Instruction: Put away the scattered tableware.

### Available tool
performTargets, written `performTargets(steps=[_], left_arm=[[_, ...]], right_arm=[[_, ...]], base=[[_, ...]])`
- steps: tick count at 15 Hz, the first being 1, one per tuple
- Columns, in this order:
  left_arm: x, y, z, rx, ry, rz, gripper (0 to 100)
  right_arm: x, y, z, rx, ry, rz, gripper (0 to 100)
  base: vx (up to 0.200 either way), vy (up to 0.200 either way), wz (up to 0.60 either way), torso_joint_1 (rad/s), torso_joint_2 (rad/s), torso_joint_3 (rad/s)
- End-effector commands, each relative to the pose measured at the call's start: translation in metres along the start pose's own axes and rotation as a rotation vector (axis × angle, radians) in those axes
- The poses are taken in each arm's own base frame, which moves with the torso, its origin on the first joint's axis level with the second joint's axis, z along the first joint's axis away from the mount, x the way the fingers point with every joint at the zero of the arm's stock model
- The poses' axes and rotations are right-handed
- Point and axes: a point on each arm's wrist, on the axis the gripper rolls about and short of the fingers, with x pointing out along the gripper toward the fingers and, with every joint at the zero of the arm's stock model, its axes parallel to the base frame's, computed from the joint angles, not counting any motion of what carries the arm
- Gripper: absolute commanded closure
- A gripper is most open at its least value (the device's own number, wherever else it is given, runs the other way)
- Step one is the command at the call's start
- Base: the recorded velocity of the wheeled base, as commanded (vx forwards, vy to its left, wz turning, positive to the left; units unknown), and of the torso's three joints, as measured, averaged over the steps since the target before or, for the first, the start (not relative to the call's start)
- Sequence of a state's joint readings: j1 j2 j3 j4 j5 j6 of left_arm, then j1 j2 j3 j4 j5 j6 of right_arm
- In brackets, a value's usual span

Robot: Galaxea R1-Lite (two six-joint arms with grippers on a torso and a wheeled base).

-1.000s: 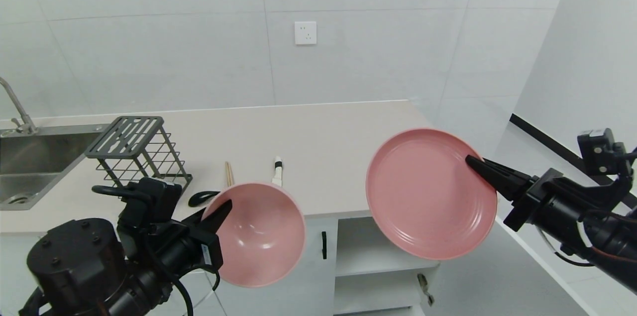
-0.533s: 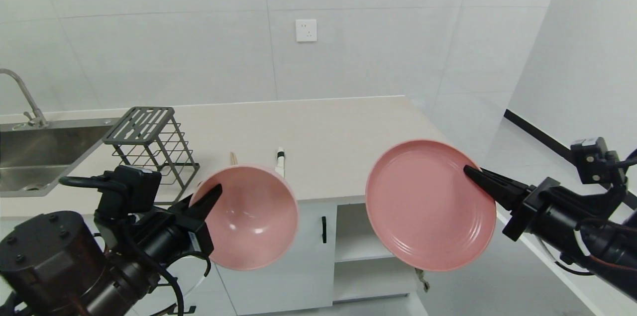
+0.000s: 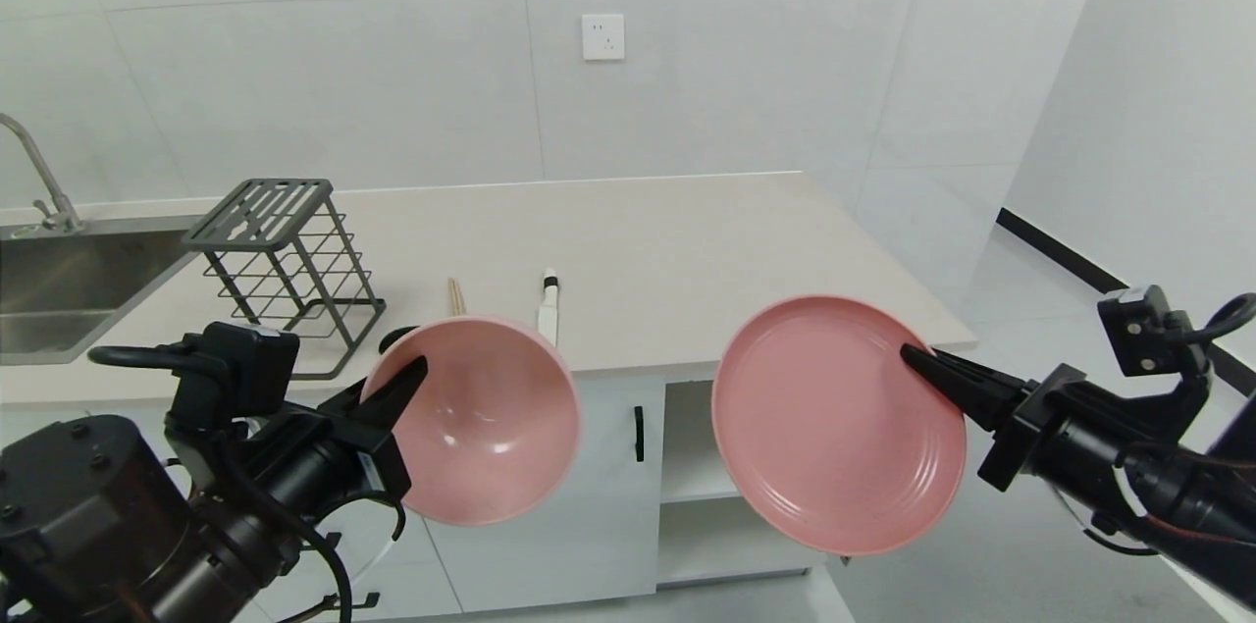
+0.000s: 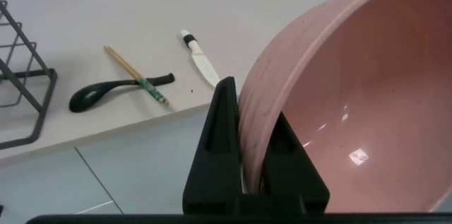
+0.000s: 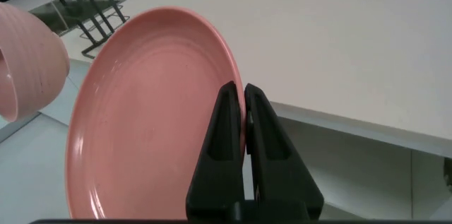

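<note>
Bench (image 3: 667, 240): a pale top is seen behind both arms, with open shelves under its front edge.
Rack (image 3: 285, 260): a dark wire rack is stood on the bench, toward the robot's left.
Plate (image 3: 824, 427): pink, it is held on edge in the air in front of the bench, with its face turned toward the head camera.
Bowl (image 3: 491, 427): pink, it is held tipped on its side in the air, left of the plate and apart from it.
Right arm: it is stretched inward from the right. The right gripper (image 3: 908, 353) is pinched on the plate's right rim, with 1 finger on each face.
Left arm: it is angled up and inward from the lower left. The left gripper (image 4: 247, 111) is clamped over the bowl's left rim, with 1 finger inside and 1 outside.
Knife (image 4: 199, 58): pale with a dark band, it is laid flat on the bench behind the bowl.
Chopsticks (image 4: 135, 74): they are laid beside the knife, meeting the spoon's handle.
Spoon (image 4: 116, 91): black, it is laid between the rack and the knife.
</note>
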State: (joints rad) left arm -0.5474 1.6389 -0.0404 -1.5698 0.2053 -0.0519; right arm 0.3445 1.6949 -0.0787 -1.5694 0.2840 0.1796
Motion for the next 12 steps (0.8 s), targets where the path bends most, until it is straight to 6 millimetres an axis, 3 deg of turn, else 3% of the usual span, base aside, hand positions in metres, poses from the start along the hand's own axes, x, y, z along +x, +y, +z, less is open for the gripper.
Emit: performTargets(steps=[1, 12], left_arm=[[0.0009, -0.0004, -0.0016, 0.001, 0.008, -0.001, 100], [0.0014, -0.0011, -0.0034, 0.003, 0.017, -0.004, 100]], right_arm=[[0.0014, -0.0002, -0.0015, 0.002, 0.007, 0.001, 100], [0.0027, -0.0007, -0.0042, 0.004, 0.020, 0.001, 100]], base=[[0.000, 0.000, 0.00, -0.261, 0.51, 0.256], [0.000, 0.000, 0.00, -0.272, 0.53, 0.258]])
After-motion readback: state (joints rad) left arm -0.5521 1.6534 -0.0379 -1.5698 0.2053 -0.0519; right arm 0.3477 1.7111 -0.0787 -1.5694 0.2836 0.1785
